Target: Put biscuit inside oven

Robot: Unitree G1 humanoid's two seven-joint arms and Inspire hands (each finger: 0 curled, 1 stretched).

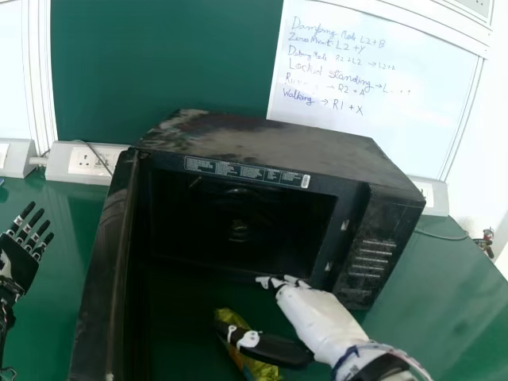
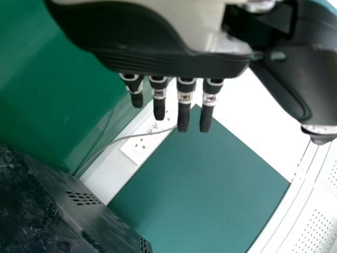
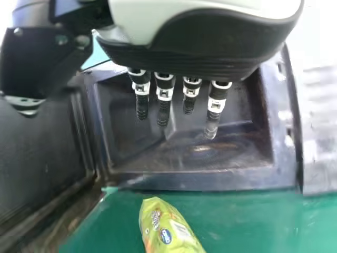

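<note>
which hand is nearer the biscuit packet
Right. The right hand has its thumb in front of the packet in the head view; the left hand is off beyond the open oven door.

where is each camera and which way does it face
Head view: on the head, facing forward-down at the oven; left robot hand, right robot hand show.
Left wrist view: on that wrist, past its hand to a socket panel.
Right wrist view: on that wrist, past its hand into the oven.
Head and right wrist views share oven and biscuit packet.
</note>
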